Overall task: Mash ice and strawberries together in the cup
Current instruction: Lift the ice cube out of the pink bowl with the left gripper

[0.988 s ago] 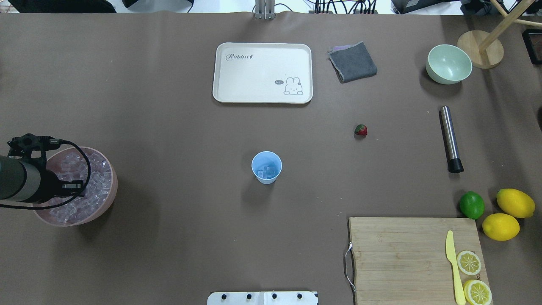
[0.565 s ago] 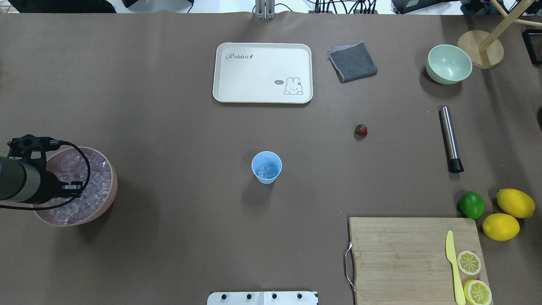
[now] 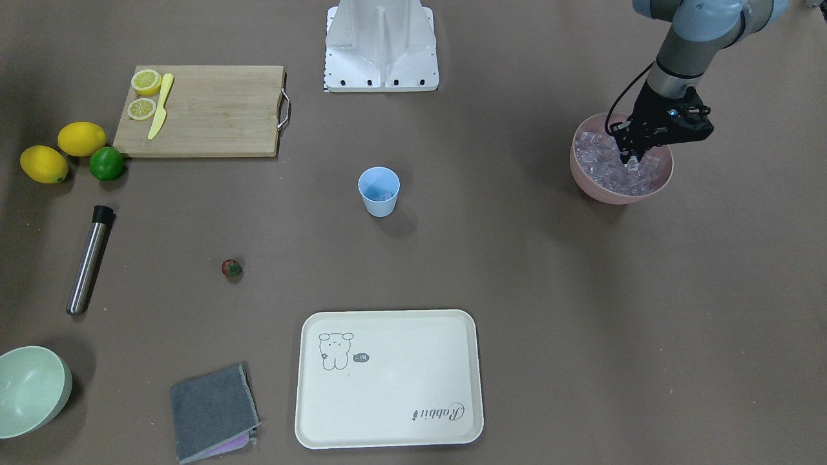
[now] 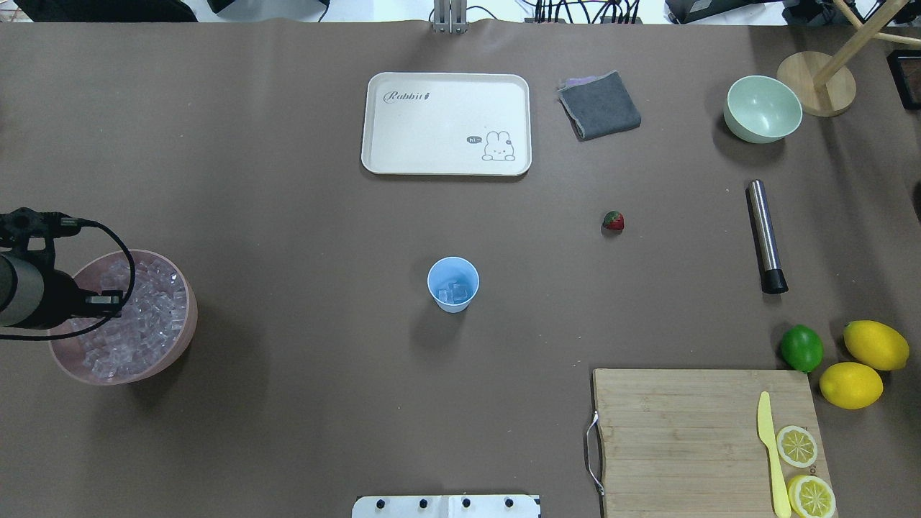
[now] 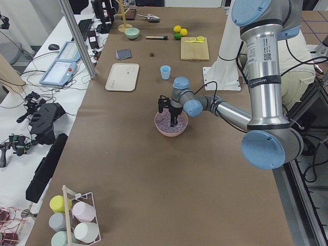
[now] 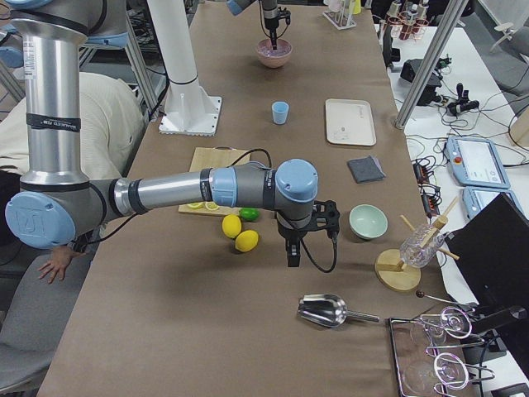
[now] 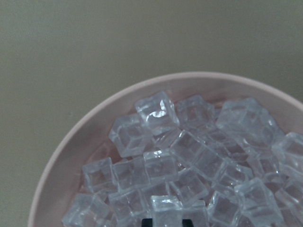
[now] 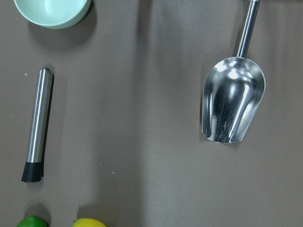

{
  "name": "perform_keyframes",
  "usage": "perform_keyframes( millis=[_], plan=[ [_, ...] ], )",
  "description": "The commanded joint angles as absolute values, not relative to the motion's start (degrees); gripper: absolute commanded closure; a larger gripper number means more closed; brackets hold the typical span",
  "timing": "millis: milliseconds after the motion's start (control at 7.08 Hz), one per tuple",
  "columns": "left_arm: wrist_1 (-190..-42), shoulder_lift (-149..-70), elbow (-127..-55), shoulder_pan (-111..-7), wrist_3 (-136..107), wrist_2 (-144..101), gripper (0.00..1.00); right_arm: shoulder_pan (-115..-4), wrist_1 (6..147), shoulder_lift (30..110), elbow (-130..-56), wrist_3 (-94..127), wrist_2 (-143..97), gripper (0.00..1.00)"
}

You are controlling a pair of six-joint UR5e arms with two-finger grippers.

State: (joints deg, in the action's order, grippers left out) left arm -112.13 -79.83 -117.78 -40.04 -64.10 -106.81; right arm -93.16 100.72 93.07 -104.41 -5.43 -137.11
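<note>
Left gripper pinches one ice cube over the pink bowl; the right gripper is wide open.

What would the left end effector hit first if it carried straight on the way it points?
The ice heaped in the pink bowl: the left end effector points straight down over it, one cube seemingly pinched between its fingertips. The remaining gap is unclear.
</note>
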Motion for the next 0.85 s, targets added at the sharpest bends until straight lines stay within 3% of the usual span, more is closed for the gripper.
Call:
perform_keyframes(
  millis=[0,282,706],
  plan=[
    [-111.28,-79.37,-119.61,-44.37,-60.74,-108.01,1.0,-93.16,100.72,92.81,-104.41,-5.36,-137.2,0.0],
    [-111.18,-80.5,-124.95,-45.79,-60.99,-109.25,1.0,-93.08,100.72,92.46,-104.41,-5.36,-137.2,0.0],
    [-107.7,-99.5,-122.8,-44.92,-64.48,-111.89,1.0,-93.08,100.72,92.37,-104.5,-5.27,-137.28,0.0]
  ],
)
